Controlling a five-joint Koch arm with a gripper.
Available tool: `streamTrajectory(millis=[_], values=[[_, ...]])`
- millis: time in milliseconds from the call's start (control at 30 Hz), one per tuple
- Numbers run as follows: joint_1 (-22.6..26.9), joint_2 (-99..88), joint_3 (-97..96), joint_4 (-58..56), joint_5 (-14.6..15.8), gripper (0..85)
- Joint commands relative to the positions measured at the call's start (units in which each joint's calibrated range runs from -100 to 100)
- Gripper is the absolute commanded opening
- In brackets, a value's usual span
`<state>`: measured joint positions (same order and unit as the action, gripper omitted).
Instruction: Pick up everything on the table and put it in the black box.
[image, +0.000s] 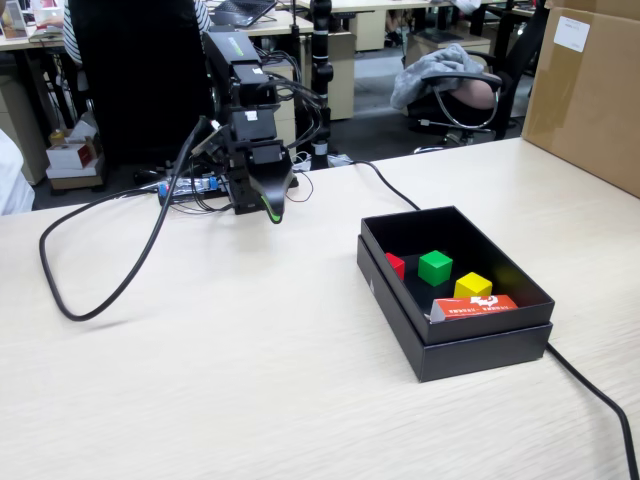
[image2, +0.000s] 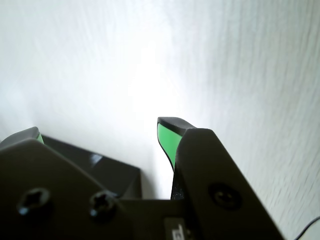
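Observation:
The green cube (image: 434, 267) lies inside the black box (image: 470, 350), which stands on the table (image: 200, 390) at the right of the fixed view. My gripper (image: 275, 214) hangs folded near the arm's base at the back, well left of the box, pointing down just above the tabletop. In the wrist view the gripper (image2: 100, 131) has its two green-lined jaws wide apart with pale table (image2: 150, 60) and the corner of a black object between them. It holds nothing.
In the box with the green cube are a red cube (image: 396, 265), a yellow cube (image: 473, 287) and a small orange carton (image: 475, 306). A black cable (image: 100, 290) loops at left, another (image: 600, 400) runs past the box. A big brown carton (image: 590, 90) stands back right.

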<state>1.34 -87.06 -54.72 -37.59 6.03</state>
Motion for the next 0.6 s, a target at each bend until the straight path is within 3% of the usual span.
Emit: streamTrajectory(millis=[0,567], values=[[-0.88,-6.06,-3.66,8.09,-0.24,47.1],[-2.20,-12.49,-32.22,26.40,-2.93,51.5]])
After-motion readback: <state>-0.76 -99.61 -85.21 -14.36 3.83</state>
